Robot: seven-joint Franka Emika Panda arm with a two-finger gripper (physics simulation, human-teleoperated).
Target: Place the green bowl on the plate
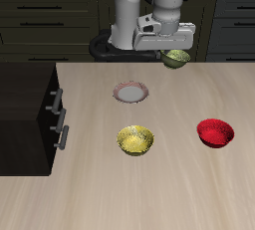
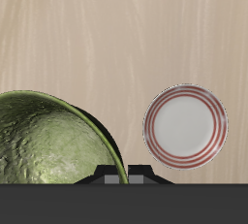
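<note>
The green bowl hangs in the air at the back of the table, held by its rim in my gripper, which is shut on it. In the wrist view the green bowl fills much of the frame close to the camera, olive and glossy, and the fingertips show at its rim. The plate lies flat on the table, nearer the front than the bowl and off to one side of it. The wrist view shows the plate with a whitish centre and reddish rim rings, beside the bowl and well below it.
A yellow bowl sits on the table in front of the plate. A red bowl rests nearer the table's far side edge. A dark cabinet with drawer handles adjoins the table beside the plate.
</note>
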